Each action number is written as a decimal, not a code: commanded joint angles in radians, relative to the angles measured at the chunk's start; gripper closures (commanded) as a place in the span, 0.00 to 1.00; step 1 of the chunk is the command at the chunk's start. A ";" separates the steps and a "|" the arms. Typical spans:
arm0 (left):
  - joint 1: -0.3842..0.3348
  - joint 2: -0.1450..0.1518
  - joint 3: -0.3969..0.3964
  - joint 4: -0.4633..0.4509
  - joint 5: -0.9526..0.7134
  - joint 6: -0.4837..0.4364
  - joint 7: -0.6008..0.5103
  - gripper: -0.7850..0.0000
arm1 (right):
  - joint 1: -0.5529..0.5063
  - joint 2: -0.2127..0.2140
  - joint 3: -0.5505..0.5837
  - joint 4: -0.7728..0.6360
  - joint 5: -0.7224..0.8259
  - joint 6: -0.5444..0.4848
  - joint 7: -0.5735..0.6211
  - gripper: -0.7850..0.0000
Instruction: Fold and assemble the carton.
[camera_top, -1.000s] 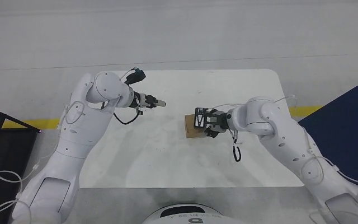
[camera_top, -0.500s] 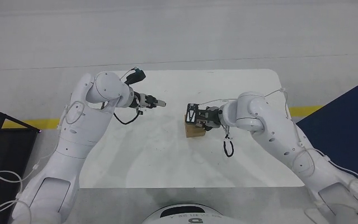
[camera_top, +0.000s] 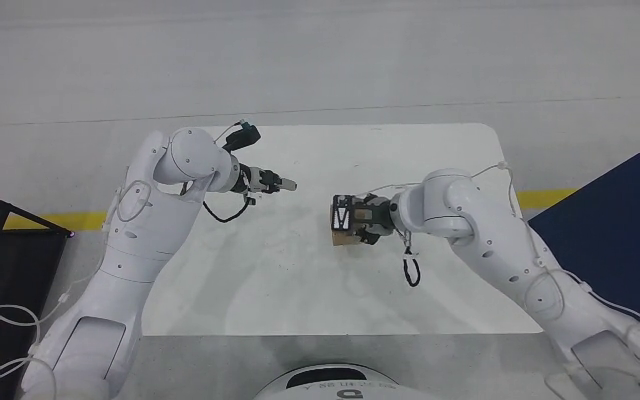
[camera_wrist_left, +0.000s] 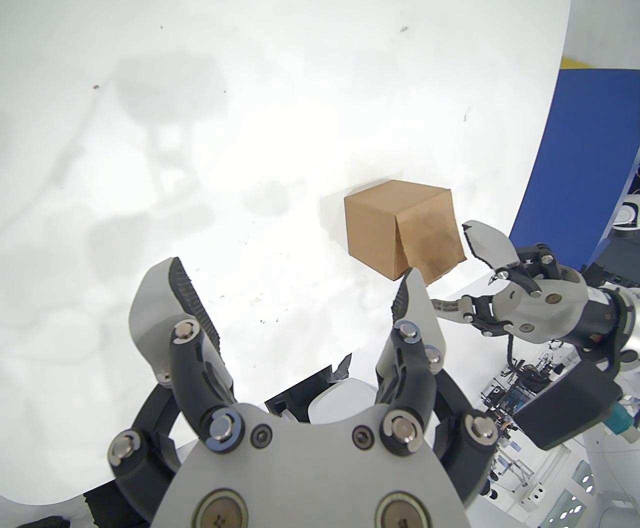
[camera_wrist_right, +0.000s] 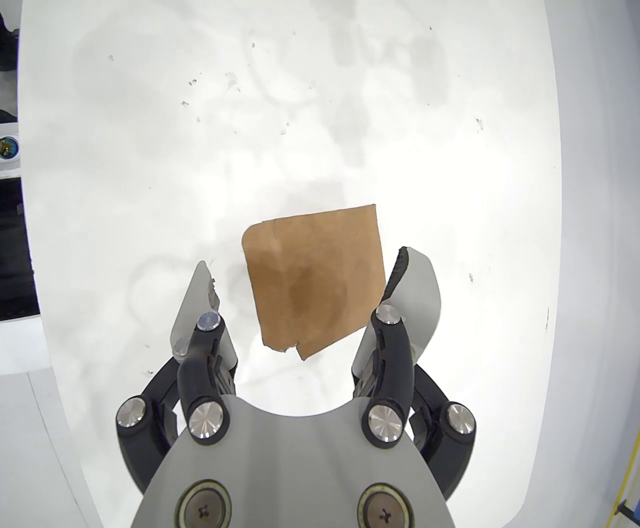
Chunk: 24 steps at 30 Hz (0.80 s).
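Your right jaws stand apart either side of the carton (camera_wrist_right: 312, 280) on the bench (camera_top: 300, 290). Your left jaws gape too, well apart from it.

The brown carton (camera_wrist_right: 312, 280) sits mid-frame on the white tabletop (camera_wrist_right: 150, 150), one flat face toward the camera (a ragged notch at one corner). The right tool (camera_wrist_right: 305, 272) is spread wide, its fingers (camera_wrist_right: 410, 285) flanking the cardboard, one just beside its edge.
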 joint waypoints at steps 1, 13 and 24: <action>0.000 0.000 0.000 0.000 0.000 0.000 0.000 0.00 | 0.006 -0.005 -0.013 -0.002 -0.005 0.033 0.012 0.28; 0.000 0.000 0.000 0.000 0.000 0.000 0.000 0.00 | 0.022 -0.025 -0.055 -0.013 -0.067 0.150 0.054 1.00; 0.000 0.000 0.000 0.000 0.000 0.000 0.000 0.00 | -0.014 -0.031 -0.033 -0.059 -0.077 0.261 0.012 0.11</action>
